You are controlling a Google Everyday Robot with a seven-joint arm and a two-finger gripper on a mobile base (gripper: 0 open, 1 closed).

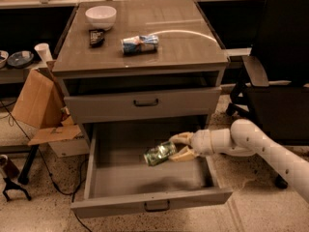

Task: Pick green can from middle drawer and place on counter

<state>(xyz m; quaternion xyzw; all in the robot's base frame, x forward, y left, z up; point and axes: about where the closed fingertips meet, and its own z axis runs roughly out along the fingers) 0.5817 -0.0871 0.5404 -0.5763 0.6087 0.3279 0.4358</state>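
Note:
The middle drawer (145,180) of the grey cabinet is pulled wide open. My gripper (175,147) reaches in from the right and is shut on the green can (158,153), which lies tilted and is held above the drawer floor, in its right half. The counter (178,45) is the glossy grey-brown top above, with a curved white streak. My pale arm (256,144) comes in from the lower right.
On the counter lie a blue-and-white can (140,44), a white bowl (101,17) and a small dark object (96,36). The upper drawer (145,103) is shut. A black chair (275,76) stands right; a cardboard box (36,100) stands left.

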